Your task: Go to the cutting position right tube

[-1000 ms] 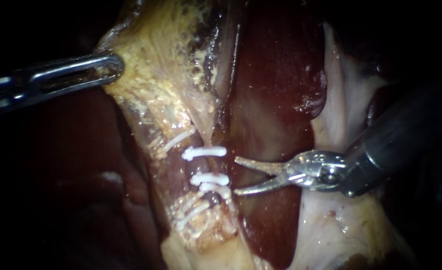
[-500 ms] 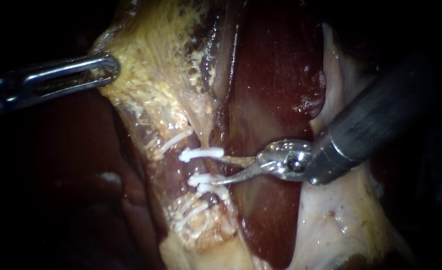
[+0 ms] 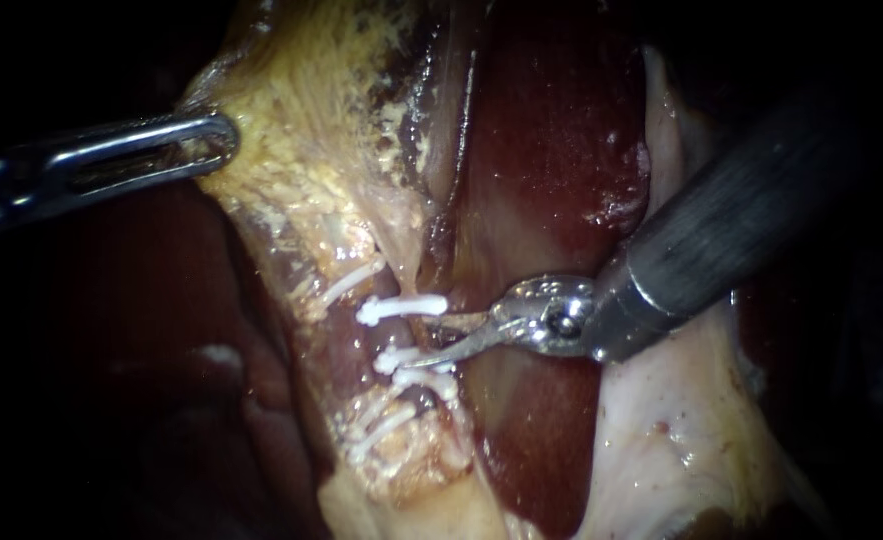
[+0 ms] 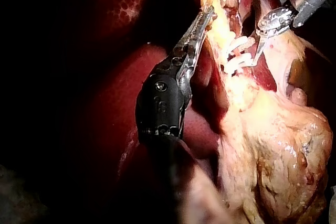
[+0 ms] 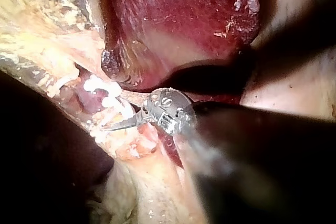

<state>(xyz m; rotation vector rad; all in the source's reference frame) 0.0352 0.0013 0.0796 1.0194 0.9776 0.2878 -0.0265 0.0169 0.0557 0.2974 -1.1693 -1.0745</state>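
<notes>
endoscope view: the left instrument (image 3: pixel 223 135) is coming in from the left, and its jaws seem to be closed on the edge of the yellow tissue (image 3: pixel 311 150), though the grip is hard to make out here. the right tube (image 3: pixel 401 335) is lying mid-frame beside the dark red liver (image 3: pixel 551 130), its long axis running from top to bottom and slanting slightly rightward as it goes down. a white clip (image 3: pixel 402 307) is crossing it above, and lower clips (image 3: pixel 416 360) are sitting below. the right instrument (image 3: pixel 427 340) is reaching in from the upper right, its jaws parted and pointing across the tube, straddling the stretch between the clips.

left wrist view: the left instrument (image 4: pixel 207 17) is pressing its jaws together on the yellow tissue (image 4: pixel 220 3). ahead and to one side, the right instrument (image 4: pixel 252 51) is spreading its jaws by the clips (image 4: pixel 236 51).

right wrist view: the right instrument (image 5: pixel 113 114) is holding its jaws apart at the clips (image 5: pixel 100 87), with the tube (image 5: pixel 86 100) lying crosswise ahead of them and the liver (image 5: pixel 178 19) beyond.
</notes>
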